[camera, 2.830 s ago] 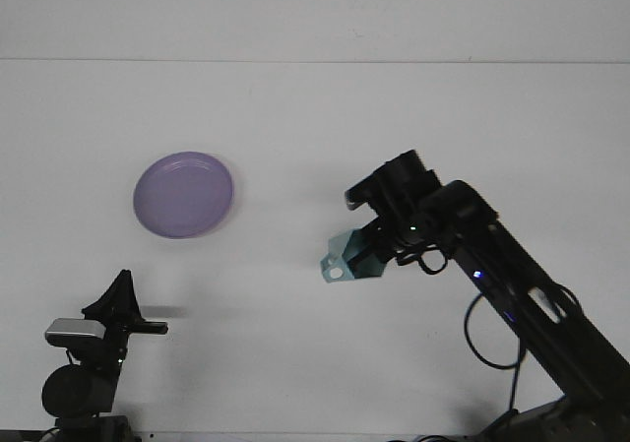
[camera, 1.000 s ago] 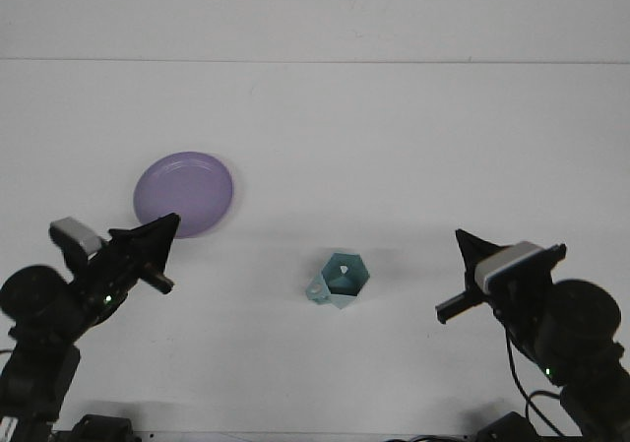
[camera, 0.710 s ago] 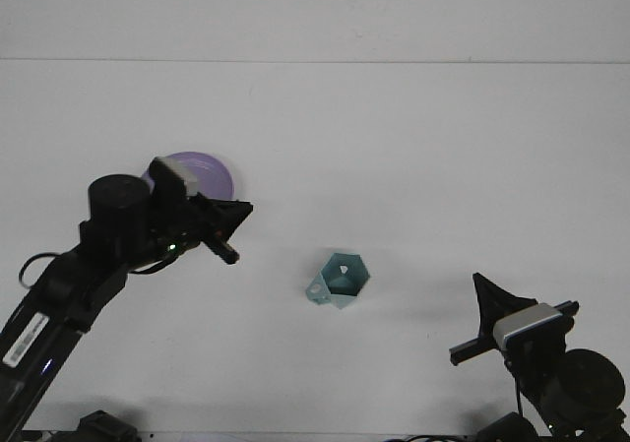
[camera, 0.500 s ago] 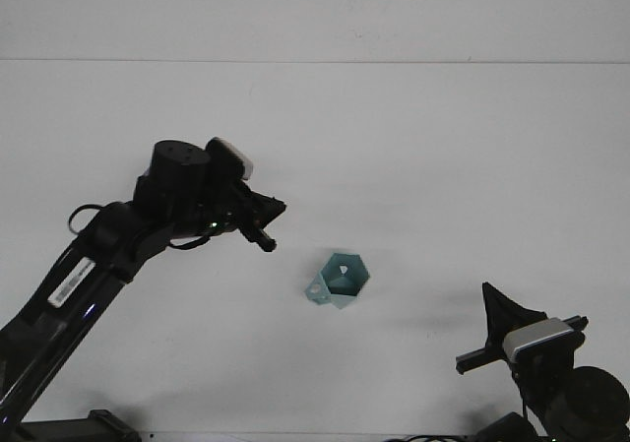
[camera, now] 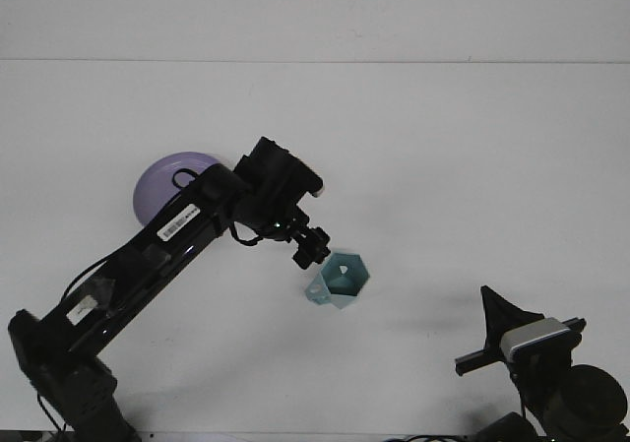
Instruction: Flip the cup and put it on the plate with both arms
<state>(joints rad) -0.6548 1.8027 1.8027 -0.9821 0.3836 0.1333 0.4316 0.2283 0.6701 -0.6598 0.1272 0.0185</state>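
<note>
Front view shows the teal cup (camera: 341, 284) standing on the white table (camera: 472, 157) near its middle, mouth up so that its inside and a pale mark on the base are visible, with a small handle on its lower left side. That upright stance suggests the flipping half of the job is done and only the carry to the plate remains. The left gripper (camera: 310, 249) reaches in from the lower left on a long, extended arm and sits just above and left of the cup's rim, close to it, apparently lined up to take hold near the handle side; whether it touches the cup cannot be told, and its fingers are too dark and bunched to say how far apart they are. It does not appear to have anything in its grasp. The purple plate (camera: 157, 181) lies well apart to the upper left, partly hidden behind the left arm, so the cup will need to travel back along that arm's line. The right gripper (camera: 497, 336) rests low in the right corner, well clear of the cup, holding nothing, leaving the working space to the other arm.
</note>
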